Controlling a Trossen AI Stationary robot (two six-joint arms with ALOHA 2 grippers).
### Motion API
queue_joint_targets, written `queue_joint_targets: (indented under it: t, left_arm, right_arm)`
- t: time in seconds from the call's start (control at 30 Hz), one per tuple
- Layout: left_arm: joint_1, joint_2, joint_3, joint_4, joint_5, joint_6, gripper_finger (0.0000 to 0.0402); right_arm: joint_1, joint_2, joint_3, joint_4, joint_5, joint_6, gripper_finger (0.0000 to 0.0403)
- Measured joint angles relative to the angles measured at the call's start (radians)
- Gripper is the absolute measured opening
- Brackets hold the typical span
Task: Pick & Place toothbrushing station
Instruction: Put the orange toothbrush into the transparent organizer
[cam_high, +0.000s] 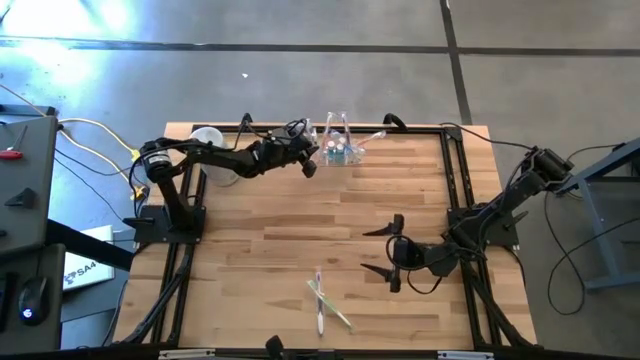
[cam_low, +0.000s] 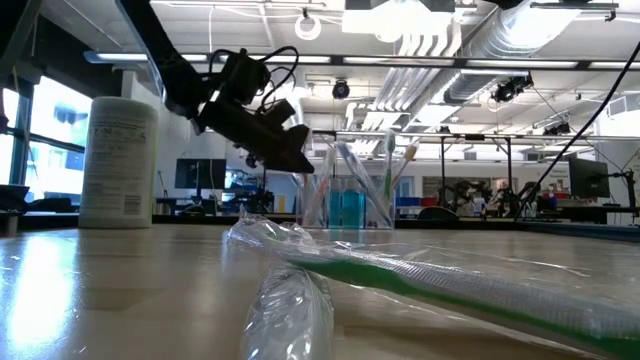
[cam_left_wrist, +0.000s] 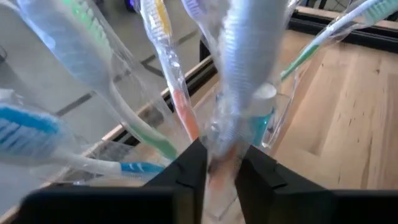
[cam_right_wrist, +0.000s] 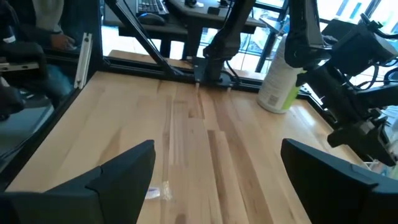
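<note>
A: Left gripper (cam_left_wrist: 221, 171): fingers opening around a toothbrush in the toothbrushing station (cam_high: 341, 148), far table edge. Right gripper (cam_high: 392, 251): wide, idle, mid-table.

B: Step: release, probably. Next: open further and back away, leaving the toothbrush in the station.

The light, striped wooden plank worktop (cam_high: 300, 215) is honey-blond with darker brown streaks, framed by a black metal rail (cam_high: 455, 200). At its far edge stands the clear, colourless plastic toothbrushing station (cam_high: 340, 150), showing small white-capped bottles of bright blue liquid low inside. The thin pastel toothbrushes in clear wrappers (cam_left_wrist: 168, 62) standing in it show yellow, orange, green, blue and white. Near the far left corner is an opaque white cylindrical canister (cam_low: 118, 160) with grey printed text. Near the near edge lie wrapped toothbrushes (cam_high: 322, 298), green, pink and white. Both arms are black, as are the left gripper (cam_high: 310, 160) and right gripper (cam_high: 393, 248).
</note>
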Motion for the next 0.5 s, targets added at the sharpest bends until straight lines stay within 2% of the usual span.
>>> queue_joint_targets:
  t: [0.27, 0.5]
  left_arm:
    - [0.000, 0.000, 0.005, -0.016, -0.005, -0.075, 0.0185]
    - [0.000, 0.000, 0.005, -0.016, -0.008, -0.096, 0.0248]
  right_arm:
    - [0.000, 0.000, 0.000, -0.020, -0.001, 0.019, 0.0341]
    - [0.000, 0.000, 0.000, -0.022, -0.002, 0.045, 0.0341]
